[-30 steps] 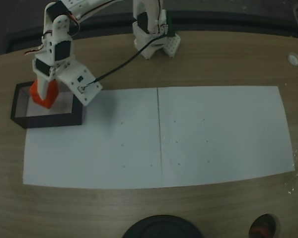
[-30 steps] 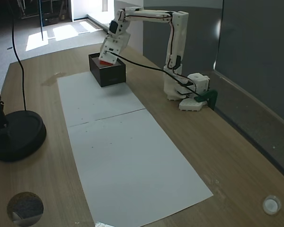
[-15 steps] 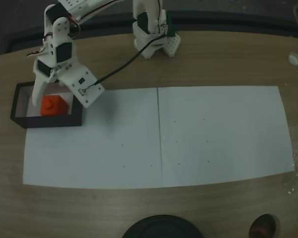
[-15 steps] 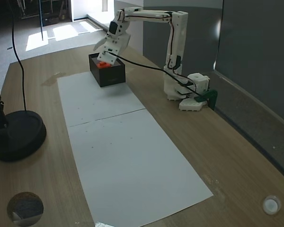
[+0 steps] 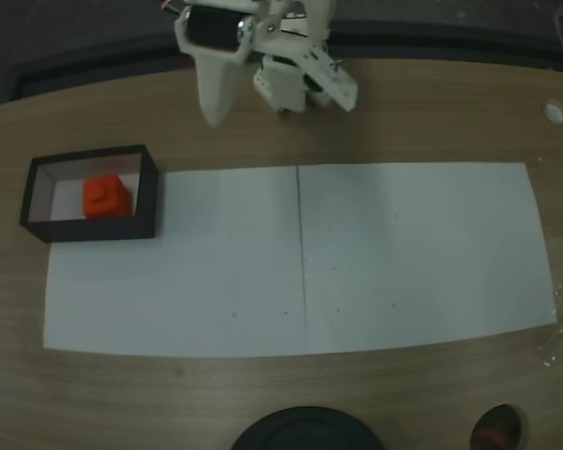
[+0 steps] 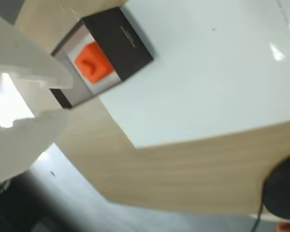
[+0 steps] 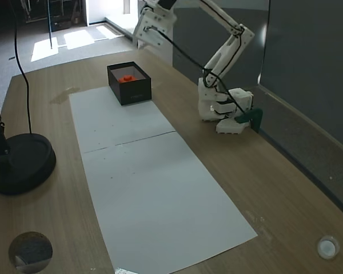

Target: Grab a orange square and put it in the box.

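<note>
The orange square (image 5: 106, 198) lies inside the box (image 5: 38, 223), a black-walled tray with a pale floor, at the left end of the paper. It rests free, stud up, with nothing touching it. Both also appear in the wrist view, orange square (image 6: 93, 62) in the box (image 6: 130, 46), and in the other fixed view, orange square (image 7: 126, 79) in the box (image 7: 134, 94). My gripper (image 5: 280, 108) is raised high above the table's back edge near the arm's base, well away from the box, nearly closed and empty. In the wrist view its white fingers (image 6: 31, 63) stand nearly together at the left edge.
Two white paper sheets (image 5: 357, 253) cover the table's middle. The arm's base (image 7: 223, 111) stands at the back. A black round lamp base (image 7: 20, 162) sits near the front edge, a small white cap (image 5: 555, 111) at the far right, and a round hole (image 7: 30, 251) in the tabletop.
One second ago the gripper held the orange square over the box. It opened and left the square inside, then the arm lifted and drew back toward its base.
</note>
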Tool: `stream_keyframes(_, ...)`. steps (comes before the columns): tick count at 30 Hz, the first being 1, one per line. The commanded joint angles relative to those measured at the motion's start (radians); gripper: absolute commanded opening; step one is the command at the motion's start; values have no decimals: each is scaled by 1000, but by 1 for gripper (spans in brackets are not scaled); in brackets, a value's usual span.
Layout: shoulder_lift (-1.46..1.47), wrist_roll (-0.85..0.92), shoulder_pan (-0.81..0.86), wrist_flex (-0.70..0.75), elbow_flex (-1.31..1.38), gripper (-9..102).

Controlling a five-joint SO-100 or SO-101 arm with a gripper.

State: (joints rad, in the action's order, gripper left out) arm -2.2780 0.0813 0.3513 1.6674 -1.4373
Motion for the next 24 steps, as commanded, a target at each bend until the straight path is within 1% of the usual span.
stream_keyframes(1, -170, -60, -124, 2, 6, 0)
stream_keyframes(5, -397, -77, -252, -2, -84, 0)
stream_keyframes(8, -560, -77, -293, -9, -183, 0)
stream_keyframes(15, -930, -75, -290, -25, -472, 0)
stream_keyframes(21, -1187, -74, -290, -140, -575, 0)
stream_keyframes(24, -1203, -74, -290, -156, -589, 1)
